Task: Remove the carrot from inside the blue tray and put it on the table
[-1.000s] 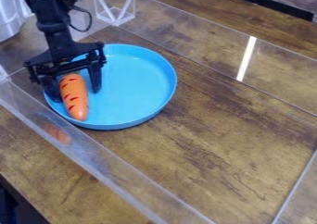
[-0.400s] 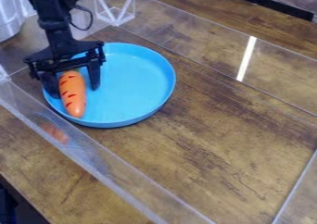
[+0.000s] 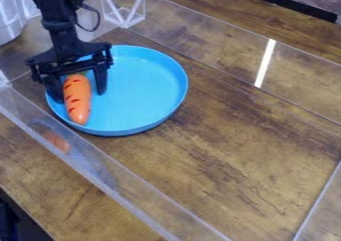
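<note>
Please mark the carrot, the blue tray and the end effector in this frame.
carrot [image 3: 79, 101]: camera view, on the middle of its orange body.
blue tray [image 3: 147, 86]: camera view, on the bare blue floor right of the carrot.
end effector [image 3: 74, 82]: camera view, midway between the open fingertips, over the carrot's top.

A bright light streak [image 3: 265, 62] glares beside a white wire frame [image 3: 118, 6].

Carrot [image 3: 78, 98] lies at the tray's [image 3: 150, 91] nine o'clock side; the end effector [image 3: 74, 80] straddles its top, jaws wide, above the desk [image 3: 226, 155]
</note>
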You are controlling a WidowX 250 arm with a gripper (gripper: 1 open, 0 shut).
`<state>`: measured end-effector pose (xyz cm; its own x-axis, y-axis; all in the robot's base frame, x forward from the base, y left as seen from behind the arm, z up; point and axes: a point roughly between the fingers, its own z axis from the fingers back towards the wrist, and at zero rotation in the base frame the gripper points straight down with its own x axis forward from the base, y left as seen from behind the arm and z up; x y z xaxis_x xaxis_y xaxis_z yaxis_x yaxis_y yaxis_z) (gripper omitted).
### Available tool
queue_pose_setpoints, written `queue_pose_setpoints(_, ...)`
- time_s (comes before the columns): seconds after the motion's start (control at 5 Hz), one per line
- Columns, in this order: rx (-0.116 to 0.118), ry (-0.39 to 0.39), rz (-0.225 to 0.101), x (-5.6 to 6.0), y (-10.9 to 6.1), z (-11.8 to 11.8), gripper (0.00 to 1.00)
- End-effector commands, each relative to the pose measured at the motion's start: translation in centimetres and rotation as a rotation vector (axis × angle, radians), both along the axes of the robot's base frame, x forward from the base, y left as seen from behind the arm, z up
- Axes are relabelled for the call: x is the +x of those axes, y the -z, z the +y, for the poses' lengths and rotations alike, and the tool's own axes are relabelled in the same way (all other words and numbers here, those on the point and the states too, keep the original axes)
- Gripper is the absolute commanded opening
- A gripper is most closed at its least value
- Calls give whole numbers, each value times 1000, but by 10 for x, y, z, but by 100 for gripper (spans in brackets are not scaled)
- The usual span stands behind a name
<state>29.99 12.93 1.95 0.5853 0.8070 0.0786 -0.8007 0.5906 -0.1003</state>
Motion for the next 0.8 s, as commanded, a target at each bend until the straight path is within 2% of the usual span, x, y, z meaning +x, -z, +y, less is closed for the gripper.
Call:
queue_pose_setpoints(0.0, 11, -11, -4, -2, 2, 4, 100)
queue_pose_setpoints(0.6, 24, -23, 2, -3, 5, 9, 100)
